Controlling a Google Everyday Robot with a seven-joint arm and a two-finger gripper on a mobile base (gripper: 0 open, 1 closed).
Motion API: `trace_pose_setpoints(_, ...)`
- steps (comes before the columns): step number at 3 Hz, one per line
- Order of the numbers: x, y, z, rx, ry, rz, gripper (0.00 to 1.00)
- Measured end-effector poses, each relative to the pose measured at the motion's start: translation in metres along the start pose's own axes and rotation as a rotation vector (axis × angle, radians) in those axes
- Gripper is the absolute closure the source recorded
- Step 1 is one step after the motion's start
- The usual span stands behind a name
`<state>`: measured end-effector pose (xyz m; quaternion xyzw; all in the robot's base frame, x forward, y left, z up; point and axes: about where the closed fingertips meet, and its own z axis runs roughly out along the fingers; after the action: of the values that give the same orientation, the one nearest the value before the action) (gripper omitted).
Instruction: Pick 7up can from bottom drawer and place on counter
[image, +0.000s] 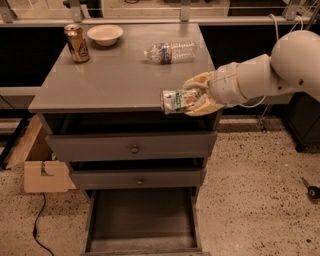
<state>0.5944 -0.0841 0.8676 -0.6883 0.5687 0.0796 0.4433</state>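
My gripper is shut on the 7up can, a small green and white can held lying sideways. It hangs in front of the counter's front right edge, at about the height of the top. The bottom drawer stands pulled open at the foot of the cabinet, and its dark floor shows nothing in it.
On the counter stand a gold-brown can and a white bowl at the back left, and a clear plastic bottle lies at the back right. Two knobbed drawers sit above the bottom one. A cardboard box is on the floor at left.
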Motion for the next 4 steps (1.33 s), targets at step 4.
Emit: trace_pose_setpoints(4,-0.036,-0.101,0.042,-0.034,-0.028,0.006,1.0)
